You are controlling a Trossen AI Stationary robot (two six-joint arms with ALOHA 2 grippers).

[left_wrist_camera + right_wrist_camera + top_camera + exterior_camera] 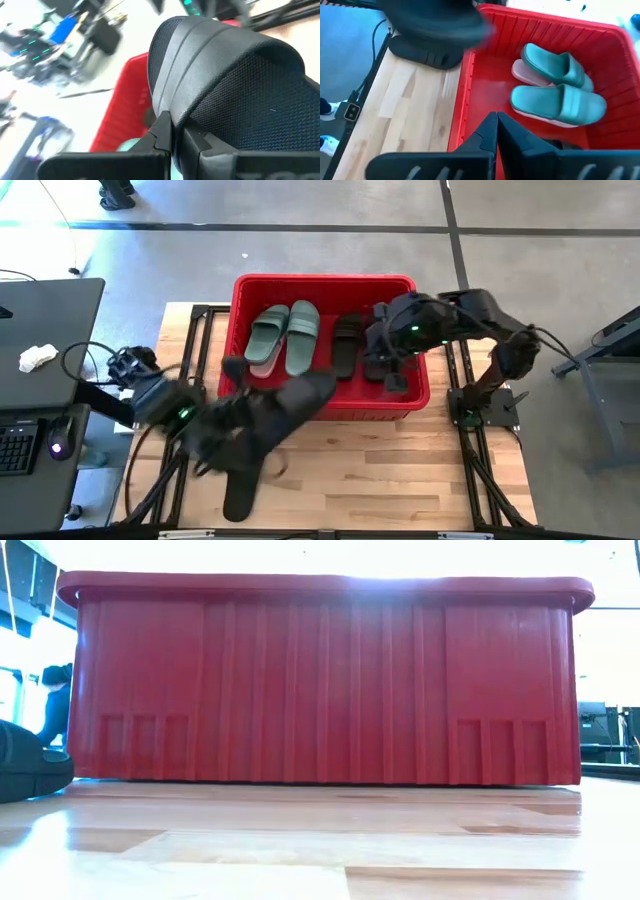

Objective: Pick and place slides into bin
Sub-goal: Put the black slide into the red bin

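The red bin (240, 330) stands at the table's far middle. Inside lie two sage-green slides (285, 338), resting on a pale pink slide (524, 73), and black slides (347, 345). My left gripper (172, 131) is shut on a black slide (300, 402), held high above the bin's near rim (330, 412). Another black slide (240, 490) lies flat on the table near the front. My right gripper (496, 125) hangs shut and holding nothing over the bin's right part, above the black slides. My left gripper pinches the black slide between its two fingers at the slide's side edge (167, 107), beside the strap. The fingers come slanting down from the table's left side. The slide is lifted clear, tilted, and sticks out beyond the fingertips toward the bin.
The low view shows the bin's near wall (320, 680) and the toe of the lying black slide (30, 765). Bare wooden tabletop (400, 470) lies to the right of the front. A desk with a keyboard (15, 450) stands off the table's left.
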